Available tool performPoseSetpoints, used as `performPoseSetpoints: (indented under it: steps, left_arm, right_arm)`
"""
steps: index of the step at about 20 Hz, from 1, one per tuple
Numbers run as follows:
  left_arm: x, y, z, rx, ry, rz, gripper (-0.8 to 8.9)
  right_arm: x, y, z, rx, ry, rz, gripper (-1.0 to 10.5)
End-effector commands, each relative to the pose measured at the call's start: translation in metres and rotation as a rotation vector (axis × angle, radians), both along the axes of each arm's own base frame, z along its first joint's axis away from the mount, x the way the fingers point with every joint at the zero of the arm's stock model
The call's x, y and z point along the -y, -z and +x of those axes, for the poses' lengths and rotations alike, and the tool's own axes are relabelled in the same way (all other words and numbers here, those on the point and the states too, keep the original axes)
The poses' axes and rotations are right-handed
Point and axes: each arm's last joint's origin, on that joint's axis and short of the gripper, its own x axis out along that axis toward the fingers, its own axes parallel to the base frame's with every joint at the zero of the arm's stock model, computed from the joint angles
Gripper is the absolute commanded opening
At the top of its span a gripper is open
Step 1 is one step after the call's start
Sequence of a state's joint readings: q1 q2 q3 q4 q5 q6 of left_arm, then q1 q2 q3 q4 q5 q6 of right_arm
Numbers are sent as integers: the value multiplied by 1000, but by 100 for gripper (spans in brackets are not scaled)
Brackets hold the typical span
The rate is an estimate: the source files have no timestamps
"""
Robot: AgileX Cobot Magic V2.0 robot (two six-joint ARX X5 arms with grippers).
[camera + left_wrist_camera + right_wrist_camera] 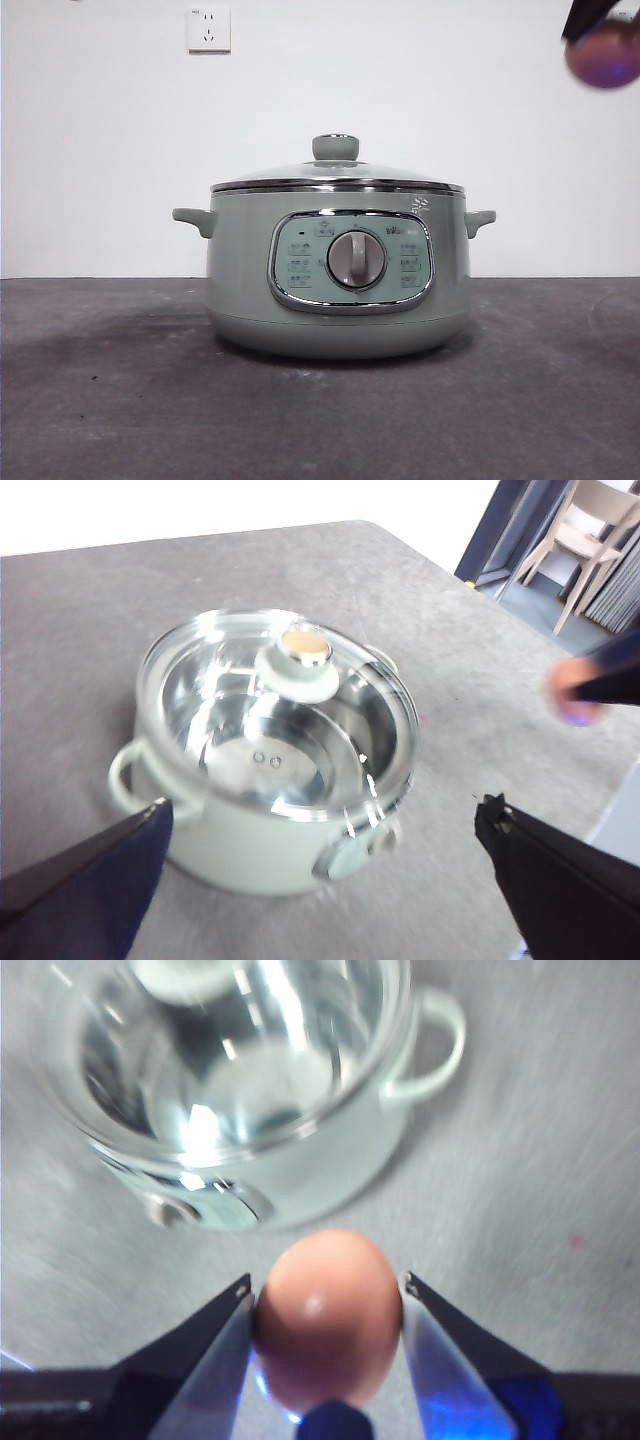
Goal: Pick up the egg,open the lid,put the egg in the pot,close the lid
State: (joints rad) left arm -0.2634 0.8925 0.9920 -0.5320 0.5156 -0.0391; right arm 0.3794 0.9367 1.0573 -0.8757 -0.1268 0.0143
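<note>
— Where's the egg (328, 1315)?

— Clamped between the two jaws of the right gripper (326, 1300), one jaw against each side of the shell. Held in the air, above the table (110, 400) and off to one side of the electric cooker (338, 270). Shows in the front view only as a blurred round shape at the top right corner, under a dark jaw tip. Seen also from the left wrist as an orange blur beside the cooker.

— And the cooker?

— Standing upright near the middle of the grey tabletop, well in from the edges. Sage green, with two small side handles, a chrome-framed control panel and a central dial (356, 259) facing the front camera.

— Lid (337, 177) on or off?

— On. Seated flat on the rim, chrome edge all round, pale green knob (335, 147) on top. Glass, so the shiny steel bowl shows through it from the left wrist.

— Left gripper (330, 880)?

— Spread wide, holding nothing. Poised above the table near the cooker, looking down on the lid, touching neither. Jaws dark at the two lower corners of its own view, far apart.

— Anything else around?

— White wall behind, with a socket (208, 29) high up. Past the far corner of the table, a pale wooden chair (590, 540) on the floor.
</note>
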Motion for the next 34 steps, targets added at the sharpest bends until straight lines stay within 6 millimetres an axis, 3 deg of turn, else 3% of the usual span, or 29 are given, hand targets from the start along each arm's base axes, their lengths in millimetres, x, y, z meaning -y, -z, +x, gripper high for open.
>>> performPoseSetpoints:
  steps: [1,7,13,19,28,30,34]
  left_arm:
    - [23,-6,19,-1,0,30,691]
    - [89,-17,86,12,40,156,691]
    - [139,9,137,6,40,241,691]
    - [154,38,158,-18,28,269,691]
    - [162,61,167,-73,39,303,686]
    - [163,61,167,-72,34,306,587]
    - [163,61,167,-76,33,301,225]
  right_arm:
    - [5,-6,-12,46,-2,13,-17]
    - [11,-11,-28,75,-3,25,-16]
    - [11,-12,-28,79,-3,27,-16]
    - [11,-12,-28,81,-2,27,-16]
    - [11,-13,-27,94,-2,32,-16]
    - [11,-13,-27,96,-2,32,-16]
    - [11,-14,-27,101,-2,34,-16]
